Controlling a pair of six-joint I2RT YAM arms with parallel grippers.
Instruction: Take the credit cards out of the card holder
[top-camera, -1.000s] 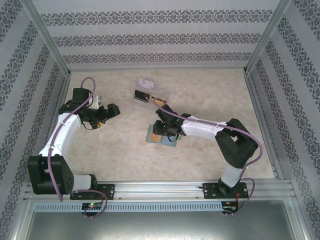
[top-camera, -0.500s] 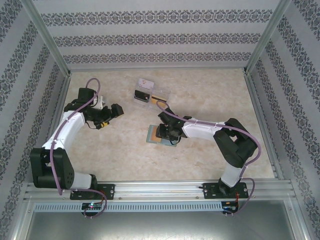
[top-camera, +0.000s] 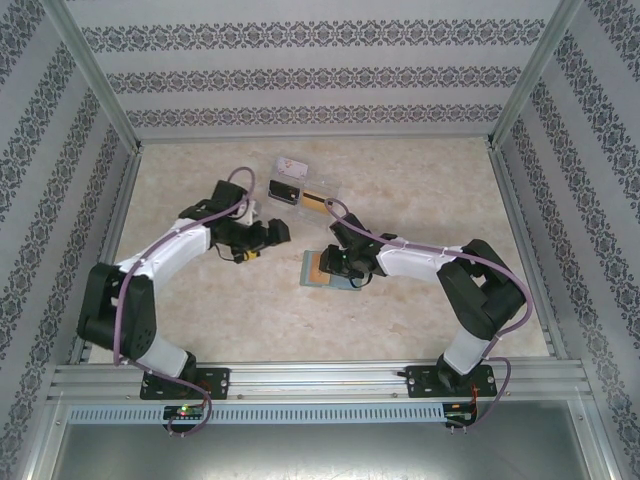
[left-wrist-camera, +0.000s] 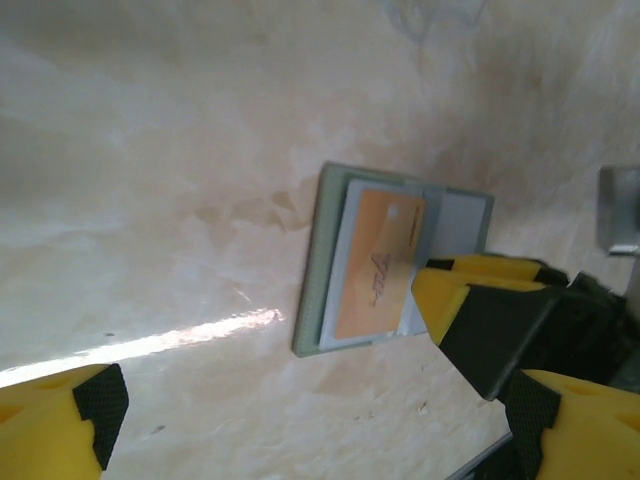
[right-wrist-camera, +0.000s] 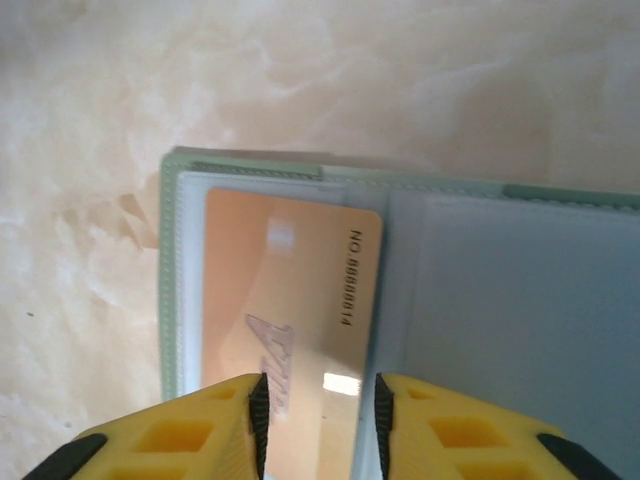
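Starting on the left of the top view: my left arm (top-camera: 160, 265) reaches in across the marbled table (top-camera: 420, 190), and the left gripper (top-camera: 272, 232) hangs over bare tabletop, just left of the middle. On its wrist camera the left gripper (left-wrist-camera: 315, 415) is spread wide. Its yellow fingers (left-wrist-camera: 60, 425) sit at the two bottom corners with nothing between them. So that one is released and carrying nothing.

Moving across, there is a clear plastic box (top-camera: 300, 185) at the far middle. A dark card (top-camera: 284, 191) and a gold-orange one (top-camera: 318, 197) show at it, but I can't tell which compartment holds which.

Nearer to me lies the card holder (top-camera: 308, 272), flat on the table and opened out into its two panels. From the left wrist I see the card holder (left-wrist-camera: 318, 270) with an orange card (left-wrist-camera: 375, 265) lying in its left panel.

Now the right gripper (top-camera: 338, 262), down on the holder. On its own camera the right gripper (right-wrist-camera: 318, 425) has its fingers (right-wrist-camera: 180, 435) drawn close, with only a narrow gap. The near end of the orange card (right-wrist-camera: 280, 290) runs into that gap. They don't have it pinched yet. The right panel of the card holder (right-wrist-camera: 510, 300) is bare grey. The right arm (top-camera: 470, 290) bends back to its base at the right.
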